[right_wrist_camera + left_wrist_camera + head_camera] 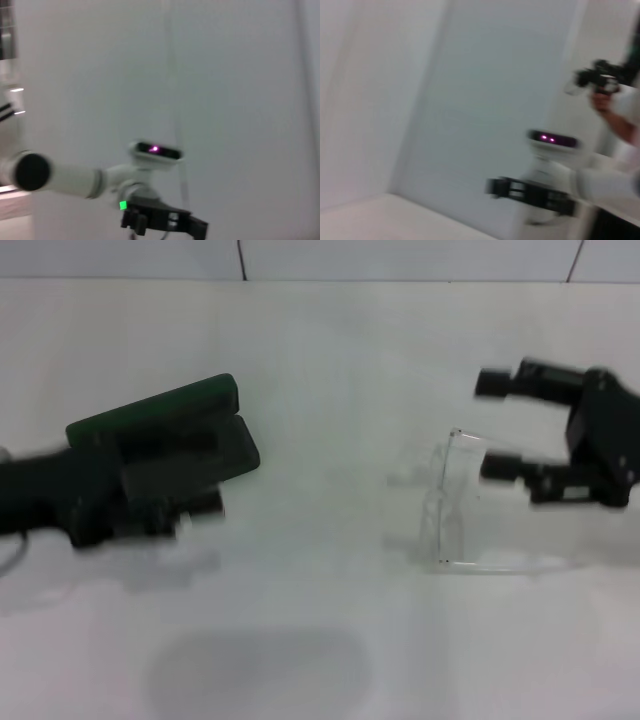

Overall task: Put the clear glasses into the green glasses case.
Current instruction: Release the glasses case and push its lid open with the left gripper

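Observation:
The green glasses case (150,412) lies open at the table's left, its lid tipped back behind the dark base (235,450). My left gripper (200,473) reaches in from the left over the base, fingers apart; one finger crosses the base and the other lies just in front of it. The clear glasses (443,502) rest on the table to the right, arms unfolded and pointing right. My right gripper (497,426) hovers open above them, over their far arm, holding nothing. Each wrist view shows the other arm's gripper far off.
The white table (320,340) meets a tiled wall at the back. In the left wrist view a person (615,112) stands beside the robot, holding a black device. The robot's left arm shows in the right wrist view.

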Controlling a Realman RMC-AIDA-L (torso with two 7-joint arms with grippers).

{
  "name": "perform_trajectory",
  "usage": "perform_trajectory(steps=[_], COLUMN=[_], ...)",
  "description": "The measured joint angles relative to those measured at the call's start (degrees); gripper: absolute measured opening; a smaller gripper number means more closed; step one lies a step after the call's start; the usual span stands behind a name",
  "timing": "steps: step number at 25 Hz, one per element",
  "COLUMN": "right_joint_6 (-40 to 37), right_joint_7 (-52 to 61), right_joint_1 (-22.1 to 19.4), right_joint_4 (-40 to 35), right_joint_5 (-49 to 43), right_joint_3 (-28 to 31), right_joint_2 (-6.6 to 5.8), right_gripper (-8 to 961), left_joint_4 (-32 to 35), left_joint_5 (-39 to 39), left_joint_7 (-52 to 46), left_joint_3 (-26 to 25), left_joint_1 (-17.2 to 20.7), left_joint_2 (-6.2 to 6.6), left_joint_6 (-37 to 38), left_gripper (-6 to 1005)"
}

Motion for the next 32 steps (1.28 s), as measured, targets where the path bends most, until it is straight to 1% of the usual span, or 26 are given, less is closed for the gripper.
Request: perform_trajectory(steps=[2, 4, 5, 7, 9, 10, 12, 14, 16, 19, 21, 23, 28, 32], right_joint_6=[0.98, 1.14, 1.42, 2.33, 3.49, 3.98, 5.05, 5.67, 6.24, 7.03, 7.30, 7.52, 7.64, 7.65], right_joint_7=[-1.44, -2.27, -2.56, -2.48, -2.32, -2.29, -2.26, -2.24, -2.26, -2.56, -2.64, -2.68, -2.83, -3.38], right_joint_1=[-0.27, -0.24, -0.21, -0.42, -0.73, -0.95, -1.52, -1.96, -2.33, -2.98, -3.18, -3.20, -3.09, -3.42], right_joint_4=[2.68, 5.14, 6.40, 6.95, 6.98, 6.98, 6.97, 6.97, 7.03, 7.06, 7.08, 7.09, 7.12, 7.14], right_joint_5=[1.47, 1.98, 2.01, 1.83, 1.81, 1.85, 1.93, 1.90, 1.78, 1.77, 1.77, 1.77, 1.72, 1.72], right_joint_3=[3.84, 7.53, 10.08, 12.58, 13.69, 14.10, 15.28, 16.51, 17.09, 17.20, 16.99, 16.76, 16.64, 16.65], right_joint_2=[-0.18, -0.62, -1.09, -1.86, -2.42, -2.60, -2.86, -3.01, -3.06, -2.94, -2.81, -2.73, -2.58, -2.51], right_gripper=[834, 834, 834, 834, 833, 833, 833, 826, 818, 811, 811, 811, 810, 810], left_joint_4=[2.33, 6.49, 9.93, 16.02, 24.34, 28.05, 35.30, 42.13, 44.83, 44.85, 43.70, 42.66, 39.57, 38.74], left_joint_5=[0.09, 0.63, 1.38, 2.91, 6.19, 8.24, 13.65, 21.11, 26.94, 34.61, 40.25, 44.37, 52.57, 59.03], left_joint_7=[-4.49, -9.47, -12.54, -16.88, -21.62, -23.34, -27.14, -31.31, -34.63, -39.28, -40.61, -41.24, -43.29, -46.38], left_joint_3=[-3.47, -4.42, -4.41, -4.36, -4.37, -4.36, -4.05, -2.49, 0.18, 4.65, 7.34, 10.21, 18.07, 24.88], left_joint_1=[-0.05, -0.09, -0.14, -0.26, -0.34, -0.41, -0.81, -1.86, -3.00, -5.64, -8.31, -9.74, -11.71, -11.89], left_joint_2=[0.10, 0.34, 0.41, 0.14, -0.97, -1.73, -3.45, -4.75, -4.81, -4.49, -4.76, -4.92, -4.95, -4.99], left_joint_6=[-3.95, -6.28, -7.35, -8.65, -10.71, -11.99, -14.62, -16.83, -18.13, -19.48, -20.33, -21.95, -27.90, -32.66], left_gripper=[872, 872, 873, 873, 873, 873, 873, 873, 855, 829, 811, 794, 764, 747])
